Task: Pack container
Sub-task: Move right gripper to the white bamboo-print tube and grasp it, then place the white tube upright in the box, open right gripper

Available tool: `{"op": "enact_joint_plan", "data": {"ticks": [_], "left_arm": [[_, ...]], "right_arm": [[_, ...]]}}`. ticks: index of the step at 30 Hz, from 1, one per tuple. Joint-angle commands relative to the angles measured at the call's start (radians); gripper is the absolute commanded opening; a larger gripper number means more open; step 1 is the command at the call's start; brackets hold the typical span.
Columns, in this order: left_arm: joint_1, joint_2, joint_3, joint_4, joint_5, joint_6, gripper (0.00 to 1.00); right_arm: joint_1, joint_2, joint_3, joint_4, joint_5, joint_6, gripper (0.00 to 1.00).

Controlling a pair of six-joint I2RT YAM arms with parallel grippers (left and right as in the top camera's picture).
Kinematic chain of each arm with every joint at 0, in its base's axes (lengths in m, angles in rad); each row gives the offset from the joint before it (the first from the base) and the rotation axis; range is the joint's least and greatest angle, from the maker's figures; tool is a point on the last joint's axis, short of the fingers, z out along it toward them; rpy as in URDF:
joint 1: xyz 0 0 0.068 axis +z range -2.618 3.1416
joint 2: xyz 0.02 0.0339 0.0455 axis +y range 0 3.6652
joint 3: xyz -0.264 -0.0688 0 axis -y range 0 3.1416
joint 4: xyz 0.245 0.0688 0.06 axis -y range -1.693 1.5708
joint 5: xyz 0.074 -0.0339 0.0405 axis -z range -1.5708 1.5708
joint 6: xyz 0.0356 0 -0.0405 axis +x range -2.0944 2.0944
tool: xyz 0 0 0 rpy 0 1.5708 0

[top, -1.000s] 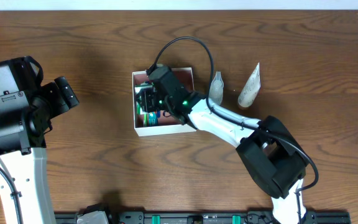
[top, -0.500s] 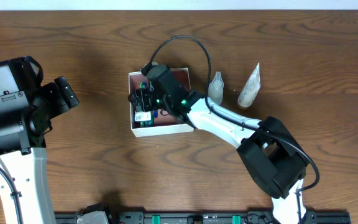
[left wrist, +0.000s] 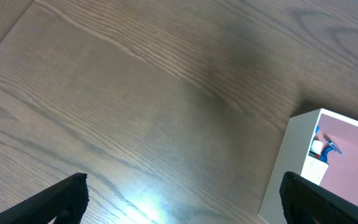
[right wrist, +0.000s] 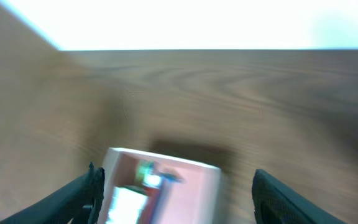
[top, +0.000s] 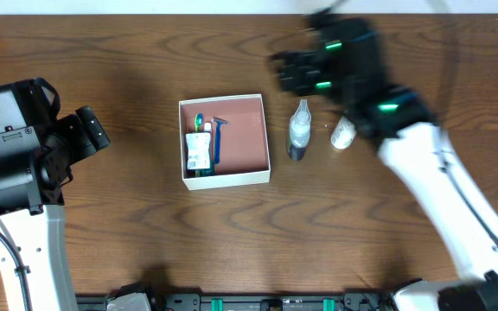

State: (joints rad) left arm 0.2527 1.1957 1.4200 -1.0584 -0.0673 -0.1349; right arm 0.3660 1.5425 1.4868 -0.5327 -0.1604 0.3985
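Near the middle of the wooden table [top: 102, 52]: the container [top: 245, 142], upright and lidless. Holds, along its left wall, a green-white packet [top: 199, 153], a blue razor [top: 219, 136] and a small green-tipped item [top: 199, 120]. Just outside to the right: a clear bottle [top: 298, 131], then a white tube [top: 343, 134]. Right gripper [right wrist: 178, 196]: blurred, fingers spread, empty. Left gripper [left wrist: 182, 199]: spread wide, empty, left of the container.

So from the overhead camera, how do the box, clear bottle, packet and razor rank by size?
1. container
2. clear bottle
3. green-white packet
4. blue razor, the thinnest
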Motion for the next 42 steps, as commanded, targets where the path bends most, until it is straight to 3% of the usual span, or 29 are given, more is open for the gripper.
{"op": "enact_joint_plan", "data": {"ticks": [1,7,11,13,17,22,26,29,36,42], "left_arm": [[0.005,0.000,0.009,-0.001,-0.012,-0.010,0.98],[0.005,0.000,0.009,-0.001,-0.012,-0.010,0.98],[0.005,0.000,0.009,-0.001,-0.012,-0.010,0.98],[0.005,0.000,0.009,-0.001,-0.012,-0.010,0.98],[0.005,0.000,0.009,-0.001,-0.012,-0.010,0.98],[0.005,0.000,0.009,-0.001,-0.012,-0.010,0.98],[0.005,0.000,0.009,-0.001,-0.012,-0.010,0.98],[0.005,0.000,0.009,-0.001,-0.012,-0.010,0.98],[0.005,0.000,0.009,-0.001,-0.012,-0.010,0.98],[0.005,0.000,0.009,-0.001,-0.012,-0.010,0.98]], "right_arm": [[-0.100,-0.008,-0.008,-0.103,0.018,-0.063,0.73],[-0.185,-0.009,-0.008,-0.236,0.068,-0.173,0.73],[-0.183,-0.004,-0.009,-0.312,0.163,-0.179,0.69],[-0.182,0.003,-0.010,-0.344,0.172,-0.179,0.60],[-0.182,0.039,-0.010,-0.383,0.172,-0.167,0.54],[-0.181,0.109,-0.010,-0.425,0.172,-0.133,0.52],[-0.180,0.118,-0.010,-0.396,0.172,-0.134,0.32],[-0.183,0.108,-0.009,-0.375,0.173,-0.134,0.01],[-0.182,-0.016,0.003,-0.335,0.302,-0.137,0.01],[-0.134,-0.215,0.027,-0.224,0.298,-0.152,0.01]]}}
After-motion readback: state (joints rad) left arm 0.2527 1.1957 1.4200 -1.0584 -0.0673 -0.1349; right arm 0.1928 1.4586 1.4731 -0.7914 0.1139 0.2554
